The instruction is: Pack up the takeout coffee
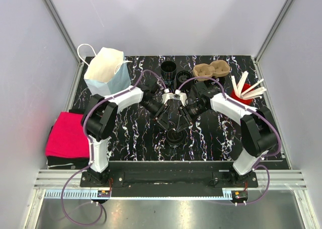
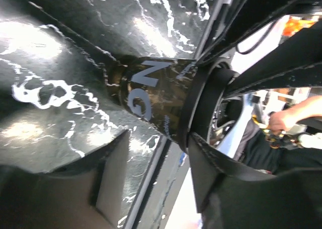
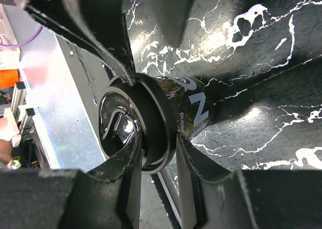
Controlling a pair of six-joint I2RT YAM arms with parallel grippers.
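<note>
**Status.** The cup (image 3: 193, 105) stands on the tabletop (image 1: 126, 133) directly beneath both pairs of jaws, which meet over it. My right jaws are closed on the lid (image 3: 121, 123), with fingers (image 3: 126, 168) bearing on opposite sides of its rim. My left jaws are opening at the rim of the same lid. They are not pinching it, only bracketing it.

**Hazards.**
- Uneven downward pressure from the right jaws would probably seat the lid crooked, so that it pops off later.
- Excess squeeze from the left jaws could buckle the cup wall and break the lid's seal.
- Both sets of fingers crowd one rim. Any sideways correction risks finger-to-finger contact or a tipped cup.

**Surface and room.** The tabletop is glossy black with white veining. It looks slick, so I judge that the cup would slide rather than resist a push. Beyond my left jaws, off to the left, stands the paper bag (image 1: 105, 68). Beyond my right jaws lies the cardboard carrier (image 1: 211, 69). Plain pale walls close in the far side and both flanks.
</note>
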